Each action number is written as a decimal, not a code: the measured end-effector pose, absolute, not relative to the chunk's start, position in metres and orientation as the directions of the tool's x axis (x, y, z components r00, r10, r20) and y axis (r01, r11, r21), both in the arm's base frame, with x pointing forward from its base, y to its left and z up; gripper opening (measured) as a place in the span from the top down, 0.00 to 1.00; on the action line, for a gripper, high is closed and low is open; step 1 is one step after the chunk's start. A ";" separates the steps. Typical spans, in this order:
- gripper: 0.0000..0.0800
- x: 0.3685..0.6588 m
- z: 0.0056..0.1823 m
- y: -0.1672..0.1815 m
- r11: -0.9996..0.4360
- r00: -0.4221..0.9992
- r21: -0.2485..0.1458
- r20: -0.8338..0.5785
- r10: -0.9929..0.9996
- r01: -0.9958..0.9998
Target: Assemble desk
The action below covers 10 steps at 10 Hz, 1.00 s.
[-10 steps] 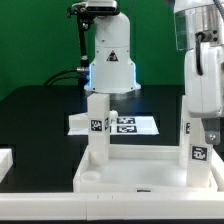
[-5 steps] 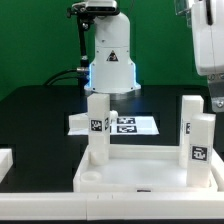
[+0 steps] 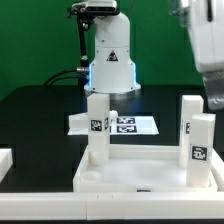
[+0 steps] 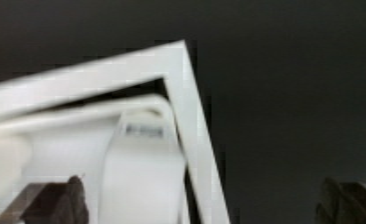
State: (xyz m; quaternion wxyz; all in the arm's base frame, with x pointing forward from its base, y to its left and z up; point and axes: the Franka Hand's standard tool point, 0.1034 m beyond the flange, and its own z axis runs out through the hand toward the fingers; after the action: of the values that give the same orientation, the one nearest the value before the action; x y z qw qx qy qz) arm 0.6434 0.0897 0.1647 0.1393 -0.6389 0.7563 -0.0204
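Observation:
The desk's white rimmed panel (image 3: 140,172) lies flat at the front of the black table. Three tagged white legs stand upright in its corners: one at the exterior view's left (image 3: 97,125), and two at the right, a front one (image 3: 201,150) and a rear one (image 3: 189,115). My gripper (image 3: 213,98) hangs above the right legs, clear of them, mostly cut off by the frame edge. In the wrist view the gripper (image 4: 206,205) is open and empty, with dark fingertips (image 4: 55,200) wide apart over the panel's corner rim (image 4: 183,90) and a leg (image 4: 141,140).
The marker board (image 3: 125,125) lies behind the panel, in front of the white robot base (image 3: 110,60). A white object (image 3: 5,160) sits at the exterior view's left edge. Black table surface surrounds the panel.
The arm has lifted away from the front right leg, which stays standing in its socket. The gripper is now higher and free of it.

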 end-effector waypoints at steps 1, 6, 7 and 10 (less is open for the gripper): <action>0.19 0.632 0.174 0.075 0.062 -0.022 -0.239 -0.168 -0.986 -0.969; 0.19 0.630 0.184 0.068 -0.232 0.266 -0.289 -0.084 -0.960 -0.929; 0.19 0.629 0.184 0.067 -0.325 0.356 -0.295 -0.056 -0.933 -0.899; 0.19 0.587 0.177 0.017 -0.599 0.631 -0.279 -0.031 -0.776 -0.750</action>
State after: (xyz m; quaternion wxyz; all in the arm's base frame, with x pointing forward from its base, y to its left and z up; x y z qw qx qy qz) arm 0.5867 0.0174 0.1768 0.1339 -0.8929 0.4272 -0.0469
